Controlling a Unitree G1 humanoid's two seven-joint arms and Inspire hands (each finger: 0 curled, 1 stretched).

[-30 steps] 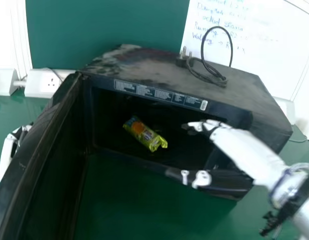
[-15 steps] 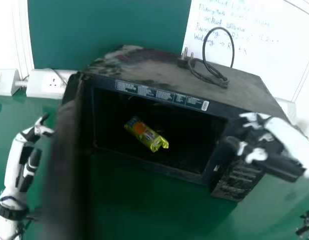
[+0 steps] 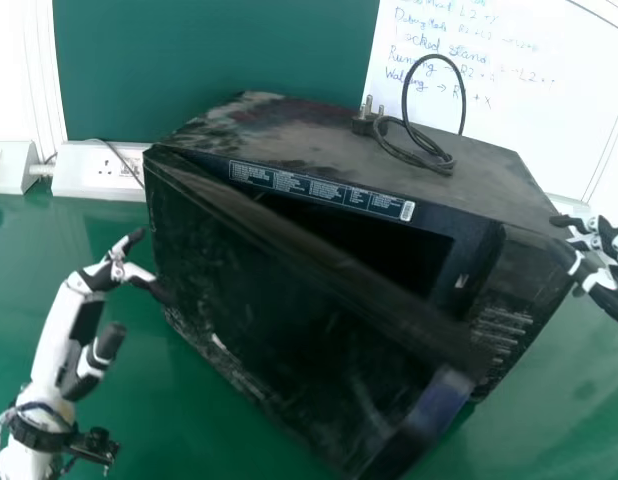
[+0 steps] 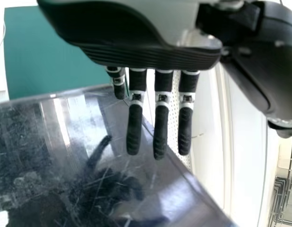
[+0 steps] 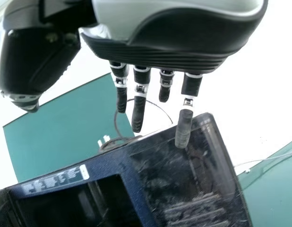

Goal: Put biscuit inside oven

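Note:
The black oven (image 3: pixel 319 170) stands on the green table, its door (image 3: pixel 289 310) swung partly closed and hiding the biscuit packet. My left hand (image 3: pixel 84 320) is at the door's outer side, its fingertips close to or against the panel; I cannot tell if they touch. In the left wrist view my left hand (image 4: pixel 160 113) has its fingers straight, over the door's shiny face (image 4: pixel 56 156). My right hand (image 3: pixel 599 255) is beside the oven's right side. The right wrist view shows my right hand (image 5: pixel 139 94) with straight fingers before the oven's control side (image 5: pixel 184 175).
A coiled black cable with a plug (image 3: pixel 419 140) lies on top of the oven. White socket boxes (image 3: pixel 99 170) sit at the back left of the table (image 3: pixel 219 440). A whiteboard (image 3: pixel 509 90) stands behind.
The door has swung from wide open to partly closed, covering the packet. My left hand has come up and inward beside it. My right hand has drawn back from the opening to the right.

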